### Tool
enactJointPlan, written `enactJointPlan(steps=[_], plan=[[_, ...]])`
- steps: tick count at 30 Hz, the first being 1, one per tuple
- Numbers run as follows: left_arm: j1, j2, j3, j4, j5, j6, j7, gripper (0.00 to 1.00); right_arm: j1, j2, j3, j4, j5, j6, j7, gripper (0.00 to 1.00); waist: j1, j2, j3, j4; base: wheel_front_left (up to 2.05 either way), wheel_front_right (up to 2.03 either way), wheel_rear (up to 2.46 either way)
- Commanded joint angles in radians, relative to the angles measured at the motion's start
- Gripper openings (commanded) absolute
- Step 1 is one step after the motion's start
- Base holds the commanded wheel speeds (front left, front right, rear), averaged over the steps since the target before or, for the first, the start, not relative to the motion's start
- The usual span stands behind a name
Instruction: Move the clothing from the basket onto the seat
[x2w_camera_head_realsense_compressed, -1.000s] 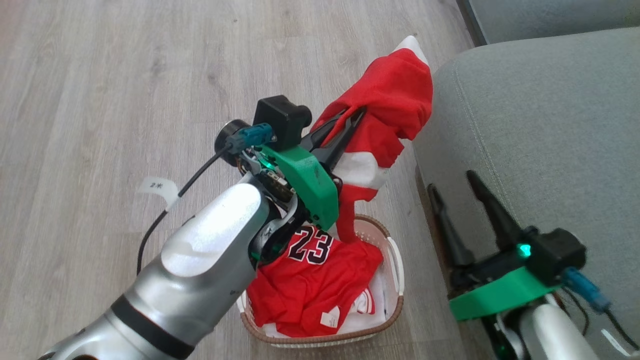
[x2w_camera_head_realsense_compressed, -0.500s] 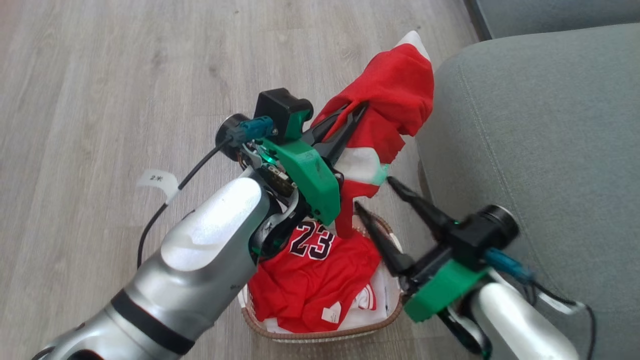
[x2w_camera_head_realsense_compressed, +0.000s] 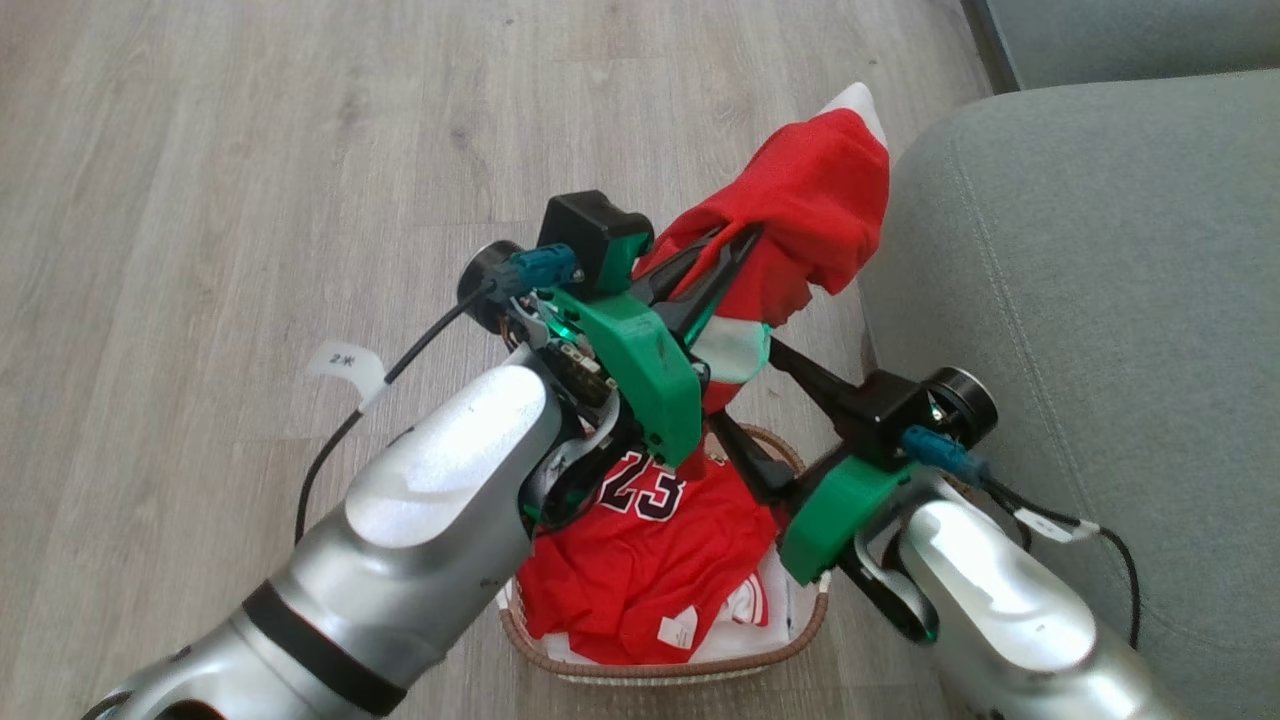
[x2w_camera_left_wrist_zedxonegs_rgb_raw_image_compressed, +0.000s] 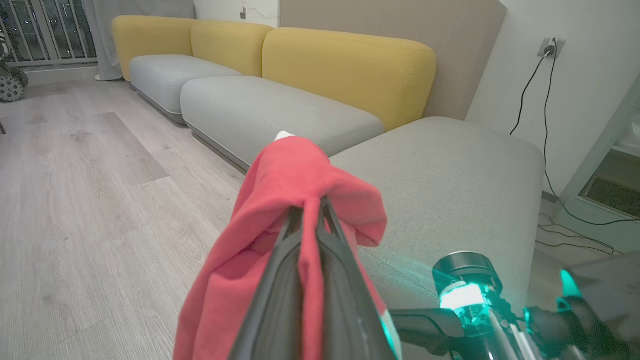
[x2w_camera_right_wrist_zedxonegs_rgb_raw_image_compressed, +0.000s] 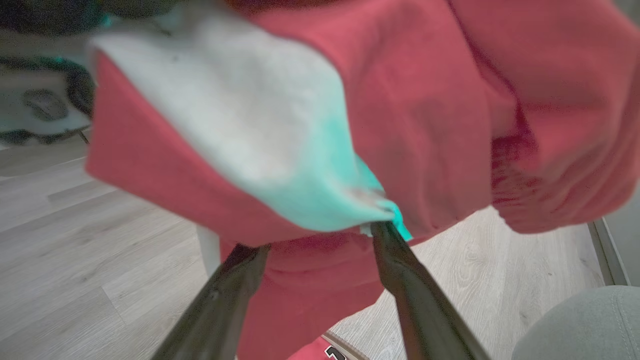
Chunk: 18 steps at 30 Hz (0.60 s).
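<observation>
Red-and-white garment pinched in left hand, high above basket; right hand spread wide at hanging cloth.

A black-and-white 23 stands on the red jersey; the white cable tag reads 2米.

Pale grey wood-look planks cover the floor. Along the far side runs a long sofa with mustard-yellow backrests and light grey cushions, set against a beige wall panel. To the right, a white wall carries a socket with a black cable hanging from it. At the far left a grey curtain hangs beside a barred window.
</observation>
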Motion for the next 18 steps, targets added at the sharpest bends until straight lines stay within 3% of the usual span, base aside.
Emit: enactJointPlan(steps=[1,9,10,11,12,18], plan=[[-0.06,0.007,0.03,-0.029,-0.007,-0.003,-0.002,0.0,-0.049,0.022,0.008,-0.013,0.008,0.0,-0.012,1.0,0.0,-0.0001,0.001,0.004,0.0,0.0,0.0],[-0.059,0.002,0.021,-0.027,-0.011,-0.003,-0.001,0.0,-0.096,0.066,-0.025,0.008,0.012,0.0,-0.014,1.0,0.0,-0.0001,0.015,0.017,0.0,0.0,0.0],[-0.06,0.002,0.021,-0.027,-0.012,-0.003,-0.001,0.0,-0.098,0.068,-0.029,0.002,0.011,0.0,-0.014,0.87,0.0,-0.0001,0.017,0.017,0.0,0.0,0.0],[-0.061,0.002,0.021,-0.026,-0.012,-0.003,-0.001,0.0,-0.098,0.069,-0.032,-0.004,0.01,0.0,-0.014,0.32,0.0,-0.0001,0.019,0.018,0.0,0.0,0.0],[-0.062,0.003,0.021,-0.025,-0.013,-0.003,-0.002,0.0,-0.098,0.07,-0.034,-0.008,0.009,0.0,-0.014,0.0,0.0,-0.0001,0.02,0.017,0.0,0.0,0.0],[-0.065,0.009,0.025,-0.018,-0.016,-0.002,-0.006,0.0,-0.088,0.066,-0.041,-0.028,0.013,0.0,-0.015,0.0,0.0,-0.0001,0.022,0.014,0.0,0.0,0.0]])
